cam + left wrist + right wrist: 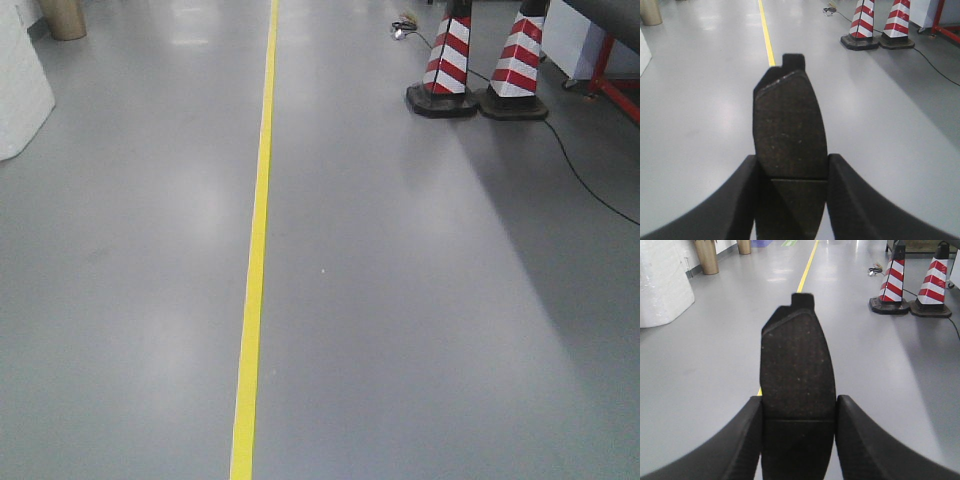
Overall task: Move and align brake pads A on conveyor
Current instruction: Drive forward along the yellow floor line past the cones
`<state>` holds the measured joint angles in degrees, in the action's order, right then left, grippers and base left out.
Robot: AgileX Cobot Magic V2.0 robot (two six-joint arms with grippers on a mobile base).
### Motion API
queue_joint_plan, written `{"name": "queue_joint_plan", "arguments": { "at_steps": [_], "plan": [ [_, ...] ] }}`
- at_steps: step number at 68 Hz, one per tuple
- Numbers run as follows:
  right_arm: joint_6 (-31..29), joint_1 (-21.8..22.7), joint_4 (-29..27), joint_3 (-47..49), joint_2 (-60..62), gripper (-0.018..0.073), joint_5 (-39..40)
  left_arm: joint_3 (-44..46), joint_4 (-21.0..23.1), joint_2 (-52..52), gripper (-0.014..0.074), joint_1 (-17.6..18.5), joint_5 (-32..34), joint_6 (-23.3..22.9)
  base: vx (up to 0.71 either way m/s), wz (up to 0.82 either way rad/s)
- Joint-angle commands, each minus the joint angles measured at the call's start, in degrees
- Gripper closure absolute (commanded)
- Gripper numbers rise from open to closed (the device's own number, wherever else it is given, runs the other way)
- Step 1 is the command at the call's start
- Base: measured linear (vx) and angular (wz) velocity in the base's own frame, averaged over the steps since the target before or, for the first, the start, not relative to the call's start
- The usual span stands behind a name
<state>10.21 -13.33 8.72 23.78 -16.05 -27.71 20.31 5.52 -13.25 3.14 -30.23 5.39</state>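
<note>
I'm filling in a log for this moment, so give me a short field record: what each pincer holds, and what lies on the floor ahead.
left pincer: shut on left pad, pad pointing forward
right pincer: shut on right pad, pad pointing forward
conveyor: not in view
floor: grey, yellow line running ahead
obstacles: two cones right of the line, cable trailing past them
</note>
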Motion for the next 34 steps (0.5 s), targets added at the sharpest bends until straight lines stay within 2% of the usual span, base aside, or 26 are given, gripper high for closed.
{"name": "queue_joint_plan", "arguments": {
  "at_steps": [1,34],
  "plan": [
    [-0.28,0.03,0.68,1.86,-0.54,0.0564,5.93,1.62,0.59,-0.61,0.0603,0.28,5.64,0.01,0.72,-0.05],
    [-0.28,0.03,0.68,1.86,-0.54,0.0564,5.92,1.62,0.59,-0.61,0.0603,0.28,5.64,0.01,0.74,-0.01]
  ]
}}
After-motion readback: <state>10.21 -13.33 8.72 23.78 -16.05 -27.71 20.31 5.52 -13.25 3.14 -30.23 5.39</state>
